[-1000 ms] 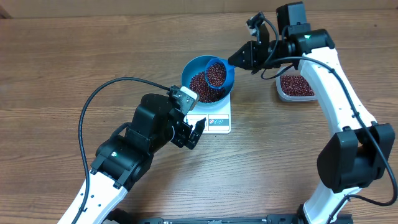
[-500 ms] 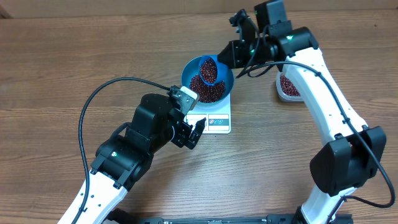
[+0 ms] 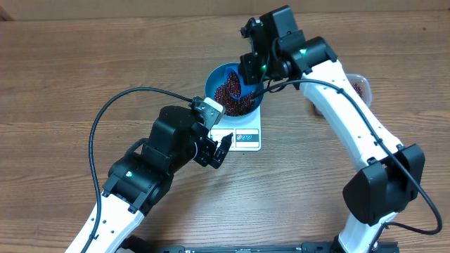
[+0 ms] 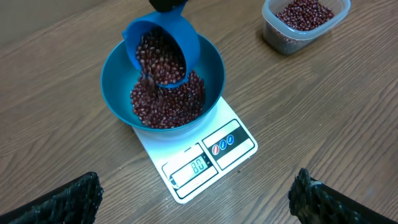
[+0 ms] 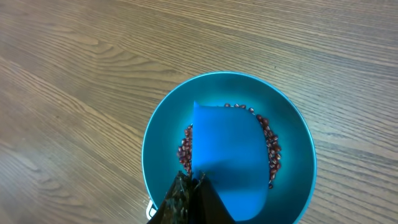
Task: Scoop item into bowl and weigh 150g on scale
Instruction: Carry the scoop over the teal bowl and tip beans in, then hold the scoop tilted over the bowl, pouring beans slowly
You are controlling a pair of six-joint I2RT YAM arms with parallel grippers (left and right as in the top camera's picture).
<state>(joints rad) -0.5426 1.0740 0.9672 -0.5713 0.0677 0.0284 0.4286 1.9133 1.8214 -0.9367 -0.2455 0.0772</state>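
Bright, even light throughout, sharp focus, only a soft shadow under the bowl [image 4: 115, 90].

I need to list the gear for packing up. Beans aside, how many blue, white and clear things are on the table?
Blue: 2 (bowl, scoop)
White: 1 (scale)
Clear: 1 (tub)
Total: 4

You see the bright-blue bowl [image 3: 211, 84], upright and holding a loose heap of dark red-brown beans [image 3: 235, 104], sitting on the 12 o'clock half of the flat white scale [image 3: 253, 144].
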